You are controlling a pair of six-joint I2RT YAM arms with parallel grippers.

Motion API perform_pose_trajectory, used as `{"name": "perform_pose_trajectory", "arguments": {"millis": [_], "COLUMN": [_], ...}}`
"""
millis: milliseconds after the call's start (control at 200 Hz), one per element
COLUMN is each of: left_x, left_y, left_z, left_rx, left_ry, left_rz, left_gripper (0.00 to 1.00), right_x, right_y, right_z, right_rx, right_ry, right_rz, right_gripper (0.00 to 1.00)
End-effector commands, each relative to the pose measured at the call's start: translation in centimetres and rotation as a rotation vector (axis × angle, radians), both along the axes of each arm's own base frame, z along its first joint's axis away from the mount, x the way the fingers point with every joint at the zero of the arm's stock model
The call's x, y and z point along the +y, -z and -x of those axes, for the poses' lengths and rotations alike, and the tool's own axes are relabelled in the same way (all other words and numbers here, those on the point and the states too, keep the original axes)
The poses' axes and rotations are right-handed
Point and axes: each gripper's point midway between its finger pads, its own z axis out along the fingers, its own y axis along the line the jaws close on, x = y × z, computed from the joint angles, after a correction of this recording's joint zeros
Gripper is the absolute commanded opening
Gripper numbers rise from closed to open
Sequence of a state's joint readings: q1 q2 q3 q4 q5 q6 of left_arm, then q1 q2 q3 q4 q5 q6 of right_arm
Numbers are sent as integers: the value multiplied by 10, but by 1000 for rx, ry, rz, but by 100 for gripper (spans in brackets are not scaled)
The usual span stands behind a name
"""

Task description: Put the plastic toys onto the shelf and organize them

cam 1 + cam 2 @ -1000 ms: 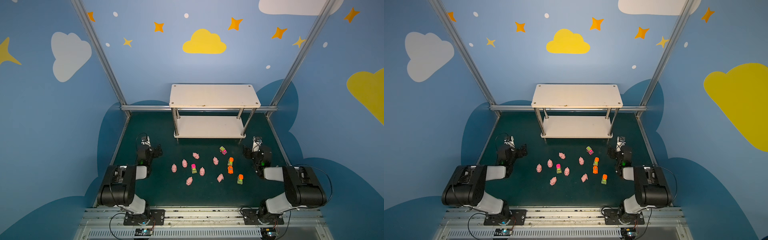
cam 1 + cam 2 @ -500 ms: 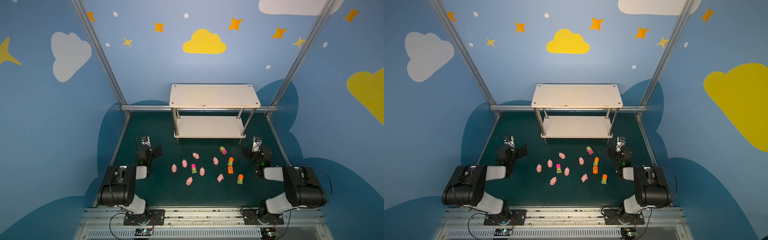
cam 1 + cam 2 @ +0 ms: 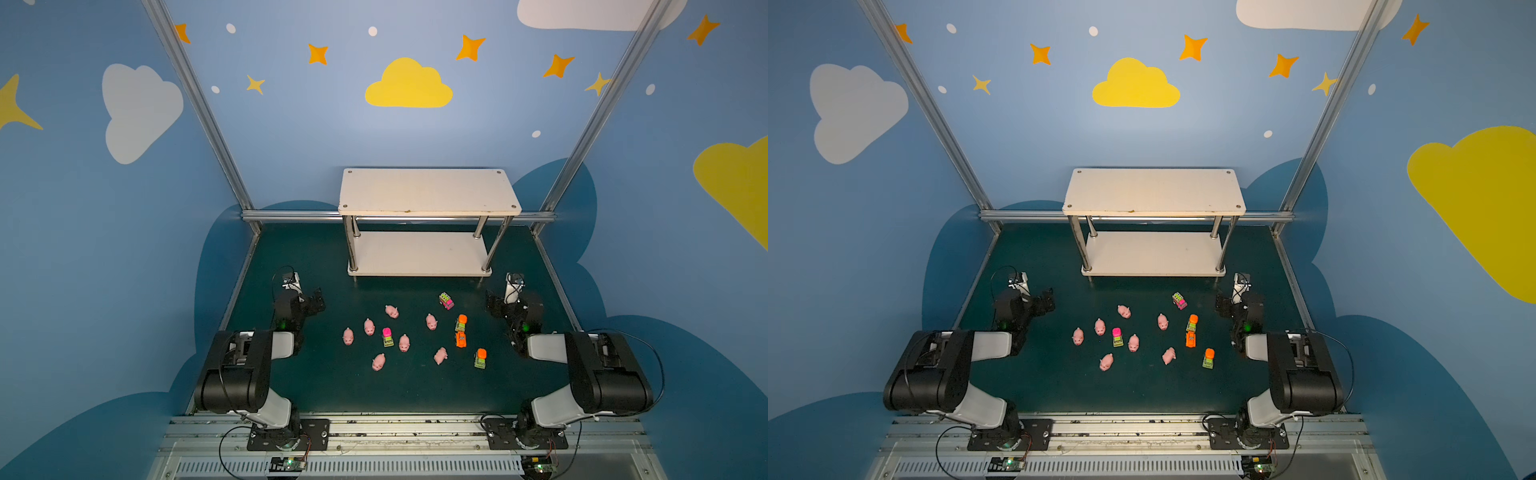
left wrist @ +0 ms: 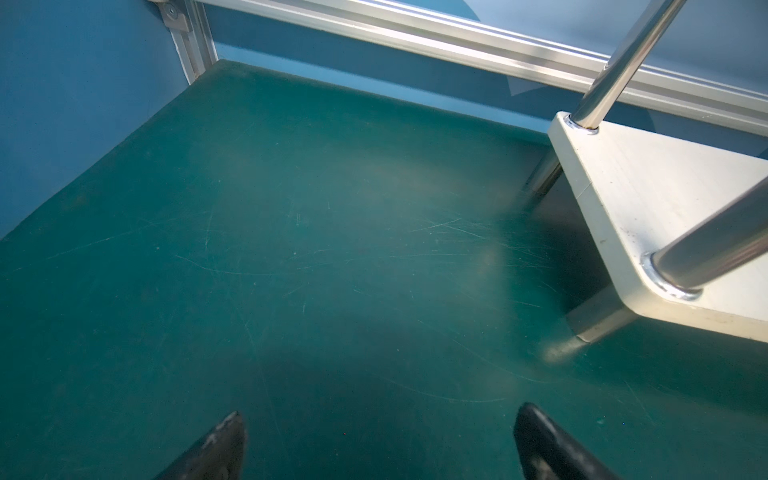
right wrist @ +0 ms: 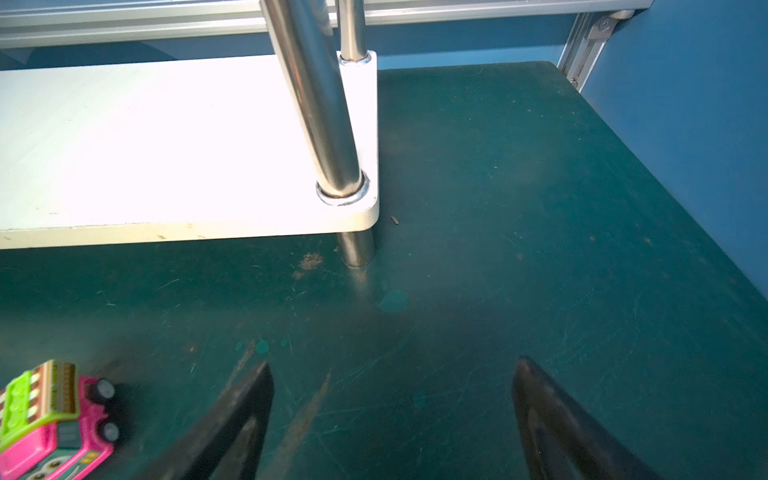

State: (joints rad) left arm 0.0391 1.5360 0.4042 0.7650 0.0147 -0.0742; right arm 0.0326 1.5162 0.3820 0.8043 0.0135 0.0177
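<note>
Blue cloud-painted walls [image 3: 104, 270] enclose a dark green table [image 3: 316, 386]. In both top views the shelf [image 3: 428, 191] stands at the table's back, middle. Plastic toys [image 3: 387, 337] all lie scattered on the table in front of it: seven pink pigs [image 3: 404, 343], five vehicles [image 3: 461, 339]. Left hand [image 3: 311, 300] and right hand [image 3: 495, 305] sit at either side, apart from every toy. Left wrist view: fingers [image 4: 224, 440] spread wide, only table between; shelf corner near. Right wrist view: fingers spread wide, holding nothing; pink-and-green vehicle [image 5: 54, 419] just beside one finger, shelf leg [image 5: 324, 124] ahead.
</note>
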Motion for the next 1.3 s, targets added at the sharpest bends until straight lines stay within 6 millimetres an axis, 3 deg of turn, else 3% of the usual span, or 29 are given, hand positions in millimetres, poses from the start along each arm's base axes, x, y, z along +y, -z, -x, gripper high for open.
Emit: {"name": "perform_pose_trajectory", "arguments": {"millis": [0,606,851,976,1087,1112,1237,1297], "left_x": [1,0,-12,-19,-14,-12,-20,-30], "left_y": [-7,-7,-30,-40,-50,-55,-78,-87], "left_z": [-4,-4,-10,-8,-8,-8,-2,4], "left_rx": [-13,-13,74,77,78,70,0,-30], "left_ry": [7,10,66,47,-27,-44,-74,-64], "left_rz": [-7,-8,-21,-90,-118,-107,22,89], "left_gripper": [100,100,100,100,100,100,100,100], "right_x": [2,2,3,10,12,11,18,35], "right_y": [-8,-8,-19,-37,-50,-63,-67,-69], "right_z": [-6,-6,-9,-8,-1,-4,15,27], "right_rx": [-27,-29,48,105,173,170,310,336], "right_ry": [-11,-12,6,11,73,105,146,93], "right_rz": [1,2,32,37,-49,-66,-85,-41], "right_gripper": [89,88,86,88,89,89,89,89]}}
